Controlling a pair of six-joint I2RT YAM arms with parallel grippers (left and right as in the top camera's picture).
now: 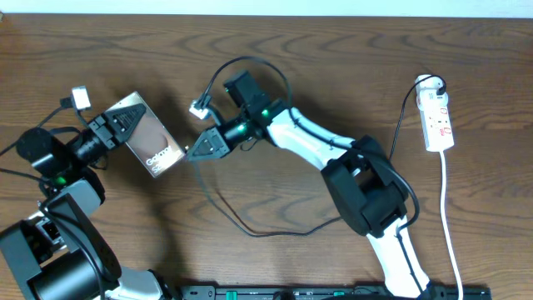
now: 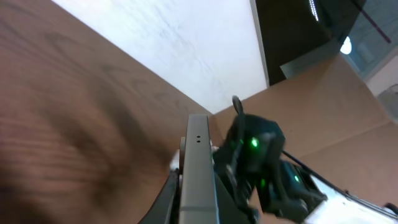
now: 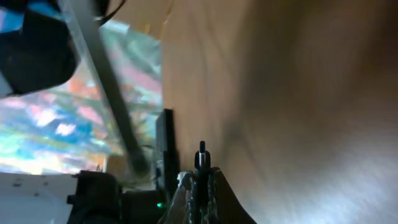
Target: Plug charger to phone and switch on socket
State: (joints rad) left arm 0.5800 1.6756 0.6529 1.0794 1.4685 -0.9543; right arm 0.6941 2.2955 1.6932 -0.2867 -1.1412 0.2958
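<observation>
The phone (image 1: 156, 137) sits near the table's (image 1: 333, 50) left end, toward the far edge. The left gripper (image 1: 125, 125) is clamped tight on its left end, and the left wrist view shows it edge-on (image 2: 199, 168). The right gripper (image 1: 200, 150) is squeezed shut on the charger's (image 1: 250, 234) plug tip (image 3: 201, 149), right at the phone's lower right corner. Can't tell if the tip is actually in. The cable loops back toward the near edge. The socket (image 1: 438, 117) lies way over by the right edge, its white cord (image 1: 450, 217) trailing to the near edge.
</observation>
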